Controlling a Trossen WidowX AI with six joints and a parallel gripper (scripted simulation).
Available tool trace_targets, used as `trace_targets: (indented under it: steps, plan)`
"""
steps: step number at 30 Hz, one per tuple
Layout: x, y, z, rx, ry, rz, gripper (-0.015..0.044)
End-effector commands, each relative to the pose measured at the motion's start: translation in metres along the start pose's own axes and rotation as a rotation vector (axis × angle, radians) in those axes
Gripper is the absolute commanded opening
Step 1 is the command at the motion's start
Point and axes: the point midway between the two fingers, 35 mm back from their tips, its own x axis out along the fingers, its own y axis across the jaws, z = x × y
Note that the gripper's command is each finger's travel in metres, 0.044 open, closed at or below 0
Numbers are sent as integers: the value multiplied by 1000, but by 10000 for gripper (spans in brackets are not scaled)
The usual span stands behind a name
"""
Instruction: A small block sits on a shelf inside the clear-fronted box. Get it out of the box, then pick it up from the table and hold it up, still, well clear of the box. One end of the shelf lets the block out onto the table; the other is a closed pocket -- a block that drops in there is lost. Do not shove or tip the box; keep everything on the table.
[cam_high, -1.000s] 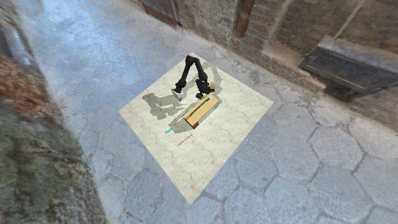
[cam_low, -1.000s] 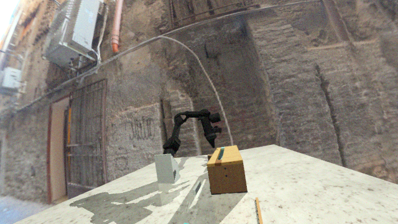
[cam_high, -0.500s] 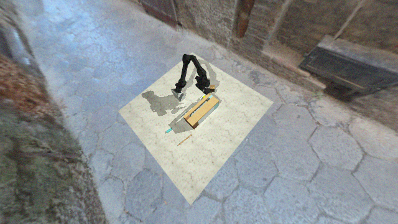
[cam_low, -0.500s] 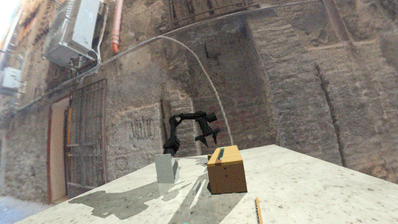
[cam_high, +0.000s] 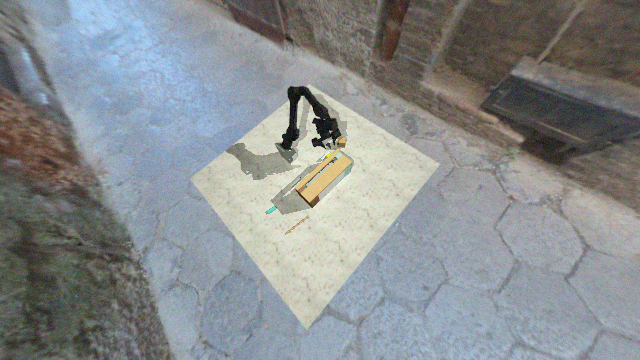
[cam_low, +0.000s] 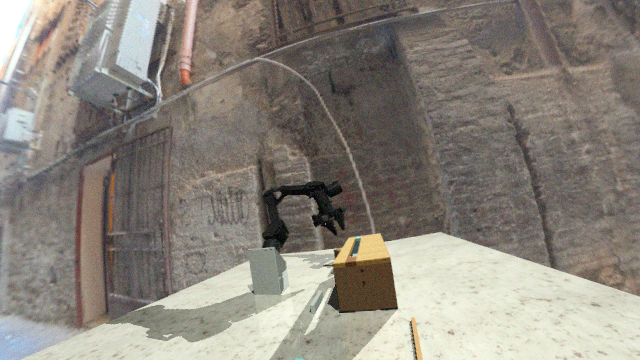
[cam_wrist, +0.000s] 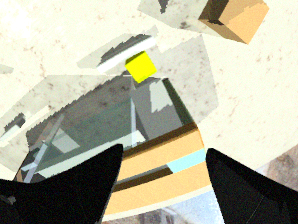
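Yellow block (cam_wrist: 140, 67) = small cube, prob light, rigid, flat-faced; should pinch fine across two opposite faces, mid-height, w/ pads square to the sides so it doesn't twist out. Smooth faces, so may be a bit slick. In wrist view it sits ahead of the fingertips, roughly centred on the gap between them, past the near end of the box (cam_wrist: 153, 163). It looks to lie at or just outside the clear-fronted end; can't tell for sure if it's on the table (cam_high: 350, 240) or on the shelf lip. Tan cube (cam_wrist: 234, 10) lies farther ahead, off to the right finger's side, well apart from block.

Gripper (cam_low: 331, 221): fingers partly spread, nothing between them. Arm is folded over, elbow high, wrist pitched down, gripper hanging above the box's far end, not touching it.
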Motion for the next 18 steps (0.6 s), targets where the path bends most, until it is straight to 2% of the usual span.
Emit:
trace_targets:
  steps: [1, 11, 18]
  plan:
    - [-3, 1, 6, -498, 69, 3, 285]
    - [-1, 1, 6, -499, 69, 4, 285]
    - [71, 11, 25, -501, 68, 6, 285]
